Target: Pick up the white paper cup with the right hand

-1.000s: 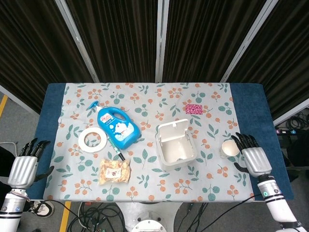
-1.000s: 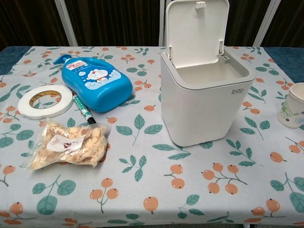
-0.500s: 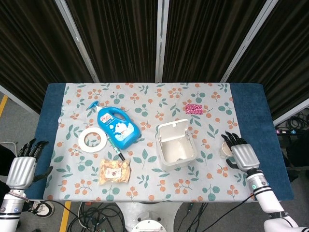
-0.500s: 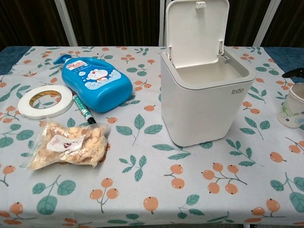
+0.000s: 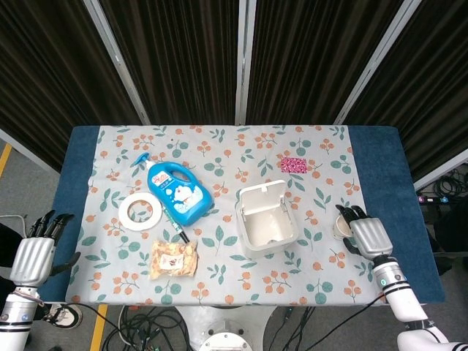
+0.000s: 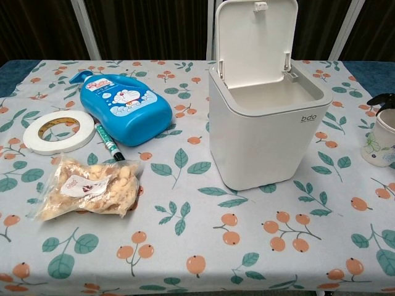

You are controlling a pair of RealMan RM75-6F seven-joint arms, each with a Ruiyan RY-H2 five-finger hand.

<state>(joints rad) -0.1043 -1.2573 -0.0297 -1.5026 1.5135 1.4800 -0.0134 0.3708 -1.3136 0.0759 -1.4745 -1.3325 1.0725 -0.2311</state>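
The white paper cup (image 5: pixel 339 229) stands upright near the table's right edge, to the right of the bin; the chest view shows a leafy print on the cup (image 6: pixel 382 140) at the frame's right border. My right hand (image 5: pixel 363 233) lies right against the cup's right side and covers much of it. Its dark fingertips (image 6: pixel 381 100) reach over the rim from behind, and I see no closed grip. My left hand (image 5: pixel 36 248) hangs off the table's front left corner, fingers apart and holding nothing.
A white bin (image 5: pixel 265 217) with its lid up stands mid-table, left of the cup. Further left lie a blue bottle (image 5: pixel 178 191), a tape roll (image 5: pixel 140 210), a marker (image 6: pixel 108 145) and a snack bag (image 5: pixel 173 259). A small pink packet (image 5: pixel 294 164) lies at the back.
My right hand has slid left from beside the cup until its fingers reach over the rim. The cup has stayed in place, and the left hand has barely moved.
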